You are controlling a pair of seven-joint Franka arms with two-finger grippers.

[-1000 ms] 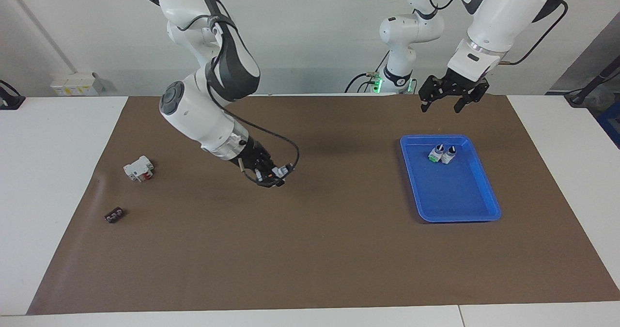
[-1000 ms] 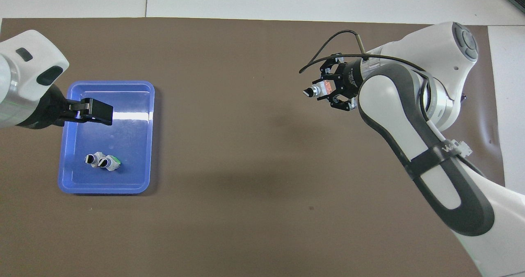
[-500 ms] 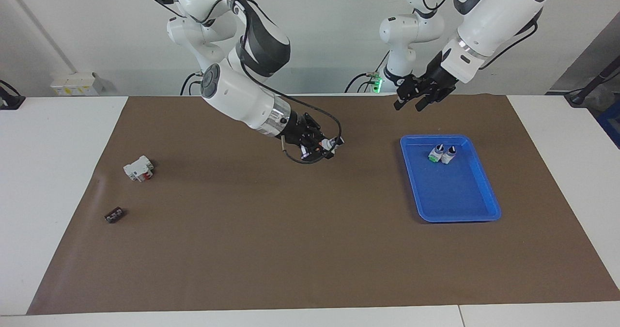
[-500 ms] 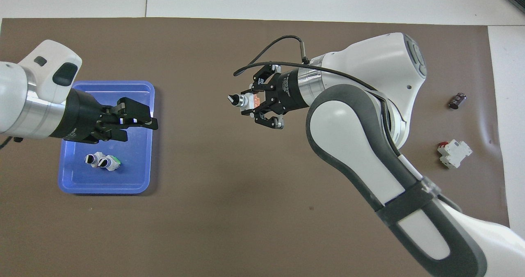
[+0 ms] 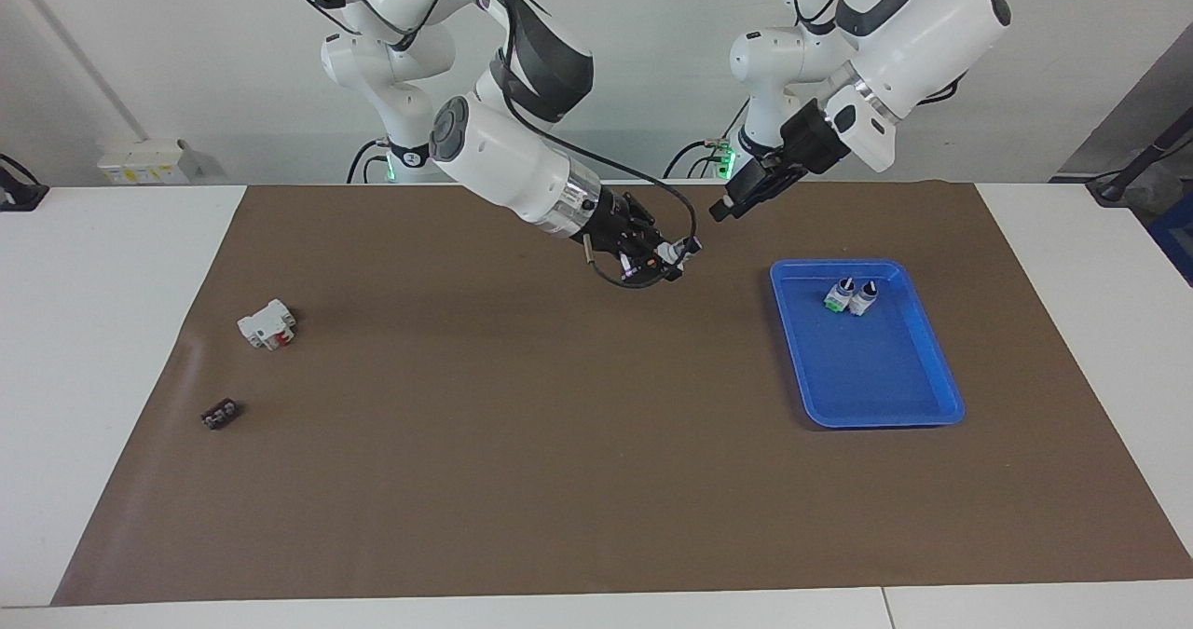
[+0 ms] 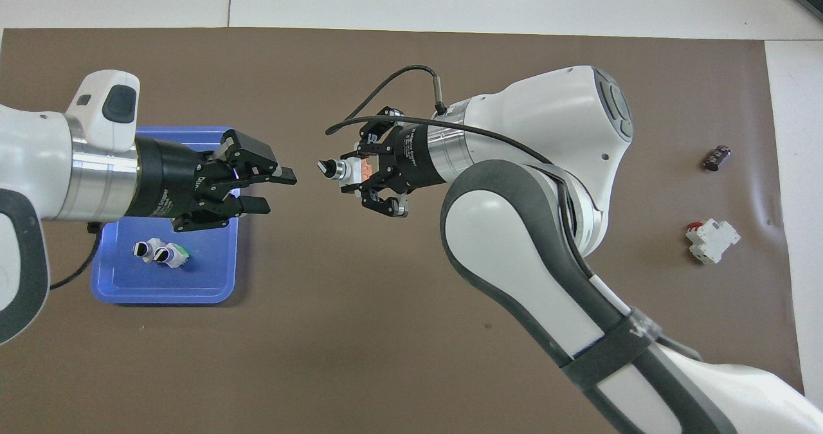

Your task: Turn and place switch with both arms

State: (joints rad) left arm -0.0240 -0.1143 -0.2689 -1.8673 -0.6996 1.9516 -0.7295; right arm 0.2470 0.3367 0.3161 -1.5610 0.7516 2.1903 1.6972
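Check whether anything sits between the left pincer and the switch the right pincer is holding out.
Nothing visible does. The right pincer holds the switch over the bare brown mat, black knob pointing at the left pincer, which is open and level with it. Only open air separates them; the blue tray lies lower, toward the left arm's end.

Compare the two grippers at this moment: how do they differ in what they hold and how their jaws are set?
The right gripper is shut on the switch, black knob pointing at the other arm; the left gripper holds nothing. Right jaws are closed; left jaws stand open. Both hang over the brown mat, facing each other, with a gap between them.
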